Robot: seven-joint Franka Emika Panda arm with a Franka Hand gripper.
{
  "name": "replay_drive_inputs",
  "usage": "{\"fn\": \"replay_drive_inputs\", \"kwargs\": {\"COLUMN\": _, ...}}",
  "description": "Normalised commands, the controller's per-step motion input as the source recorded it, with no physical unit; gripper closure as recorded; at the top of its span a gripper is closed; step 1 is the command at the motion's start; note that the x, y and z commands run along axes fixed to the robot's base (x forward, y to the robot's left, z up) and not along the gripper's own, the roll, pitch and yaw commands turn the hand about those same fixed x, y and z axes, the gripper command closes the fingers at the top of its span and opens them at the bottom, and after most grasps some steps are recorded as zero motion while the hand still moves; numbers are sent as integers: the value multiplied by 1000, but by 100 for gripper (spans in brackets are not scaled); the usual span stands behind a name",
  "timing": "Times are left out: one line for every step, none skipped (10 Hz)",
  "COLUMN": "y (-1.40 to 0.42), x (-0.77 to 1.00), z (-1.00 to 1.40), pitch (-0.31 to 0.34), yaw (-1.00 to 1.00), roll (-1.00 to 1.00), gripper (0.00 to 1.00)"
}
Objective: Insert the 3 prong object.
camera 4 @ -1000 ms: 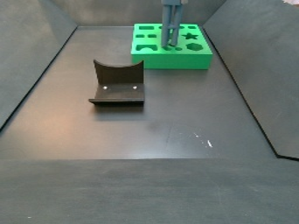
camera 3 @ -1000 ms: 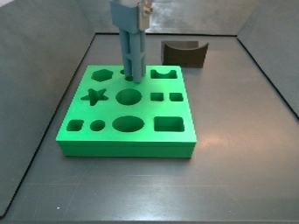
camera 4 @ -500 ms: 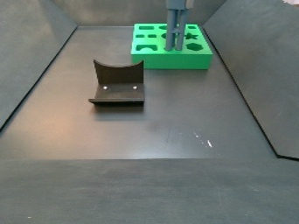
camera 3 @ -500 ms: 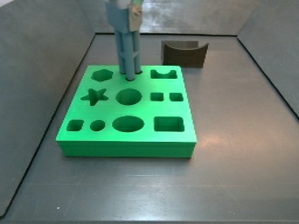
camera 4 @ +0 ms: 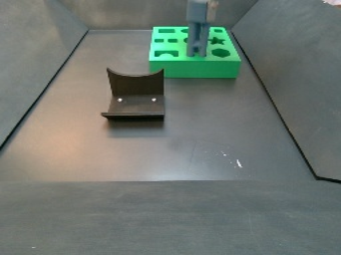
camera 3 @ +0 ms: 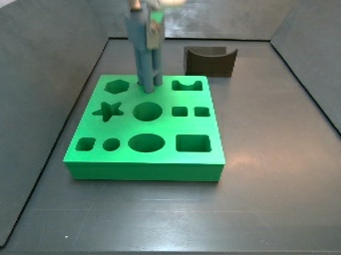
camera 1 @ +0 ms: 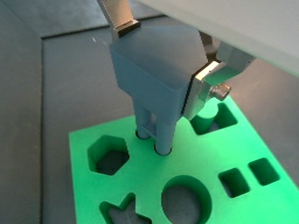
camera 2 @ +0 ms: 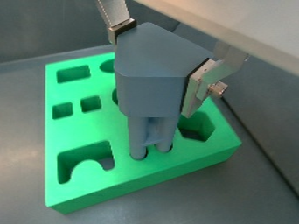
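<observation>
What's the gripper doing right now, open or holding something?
Gripper: closed on the 3 prong object, held upright above the green board, prong tips at its surface.

Your gripper (camera 1: 163, 66) hangs above the green board (camera 1: 251, 201), pointing straight down. In both wrist views its flat silver fingers (camera 2: 214, 79) are clamped on the upper body of the 3 prong object (camera 2: 156, 83), one plate on each side. In a side view the gripper (camera 3: 144, 12) sits at the top edge, only its lowest part showing.
</observation>
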Motion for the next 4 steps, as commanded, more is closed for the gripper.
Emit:
{"fn": "replay_drive_inputs", "kwargs": {"y": 17, "x": 109, "z": -483, "pitch": 0, "yaw": 23, "roll": 0, "gripper": 100}}
{"fn": "replay_drive_inputs", "kwargs": {"y": 0, "x": 77, "z": -309, "pitch": 0, "yaw": 0, "roll": 6, "gripper": 100}}
{"fn": "replay_drive_inputs", "kwargs": {"y": 0, "x": 0, "z": -51, "pitch": 0, "yaw": 0, "roll": -51, "gripper": 100}}
{"fn": "replay_drive_inputs", "kwargs": {"y": 0, "x": 0, "z": 0, "pitch": 0, "yaw": 0, "roll": 0, "gripper": 100}}
